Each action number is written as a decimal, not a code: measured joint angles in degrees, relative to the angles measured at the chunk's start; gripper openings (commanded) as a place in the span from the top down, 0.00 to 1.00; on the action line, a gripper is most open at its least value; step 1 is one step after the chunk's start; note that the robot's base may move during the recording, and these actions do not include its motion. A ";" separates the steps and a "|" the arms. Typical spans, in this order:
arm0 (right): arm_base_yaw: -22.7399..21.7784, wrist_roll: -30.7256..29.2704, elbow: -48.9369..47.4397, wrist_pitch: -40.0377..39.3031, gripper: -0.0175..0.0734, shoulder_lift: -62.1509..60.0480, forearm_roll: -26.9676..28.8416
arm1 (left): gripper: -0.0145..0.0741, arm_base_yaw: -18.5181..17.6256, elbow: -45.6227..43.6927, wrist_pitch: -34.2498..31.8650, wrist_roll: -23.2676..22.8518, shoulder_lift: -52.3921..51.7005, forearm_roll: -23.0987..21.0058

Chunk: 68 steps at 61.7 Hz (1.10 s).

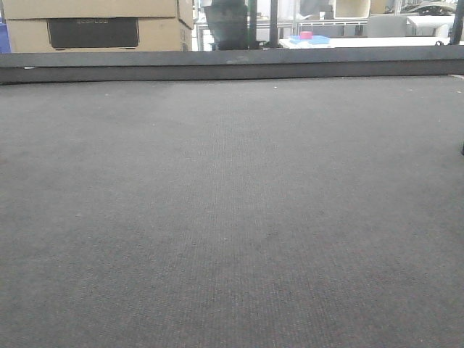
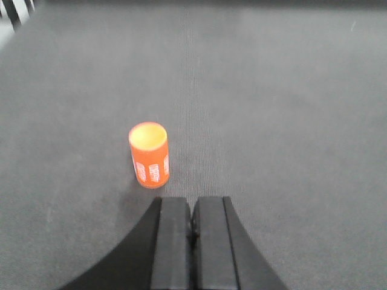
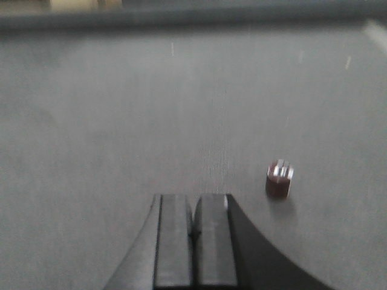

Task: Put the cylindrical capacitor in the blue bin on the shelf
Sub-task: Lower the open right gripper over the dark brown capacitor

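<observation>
Left wrist view: the left gripper (image 2: 193, 205) sits at the bottom of frame, its two black fingers pressed together with only a seam between them and nothing held. Just beyond the fingertips and slightly left, apart from them, the cylindrical capacitor (image 2: 149, 154) stands upright on the grey mat (image 2: 290, 121). Its body is orange with white markings and its top face is yellow.

Right wrist view: the right gripper (image 3: 195, 202) is likewise closed, finger against finger, and empty. A small dark-red component (image 3: 279, 179) with a silvery top rests on the mat ahead and to the right of the fingertips, clear of them. This view is blurred; finer detail cannot be read.

Front view: the mat fills most of the frame and ends at a dark rail (image 1: 232, 64) along its far edge. Behind the rail at left stand cardboard boxes (image 1: 94, 25), one carrying a dark panel. Farther back at right, a white surface (image 1: 377, 42) bears a blue and pink item (image 1: 310, 38).
</observation>
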 measured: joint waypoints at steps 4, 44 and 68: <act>0.00 0.00 -4.04 3.94 0.99 5.71 0.00 | 0.96 0.00 -2.77 1.12 0.00 4.03 0.00; -4.01 0.00 -34.32 27.97 0.99 40.86 -1.74 | 0.96 0.00 -23.41 14.68 0.00 32.74 -2.86; -8.66 0.12 -48.04 32.03 0.63 58.35 -7.76 | 0.96 0.00 -27.14 15.75 0.00 35.70 -2.99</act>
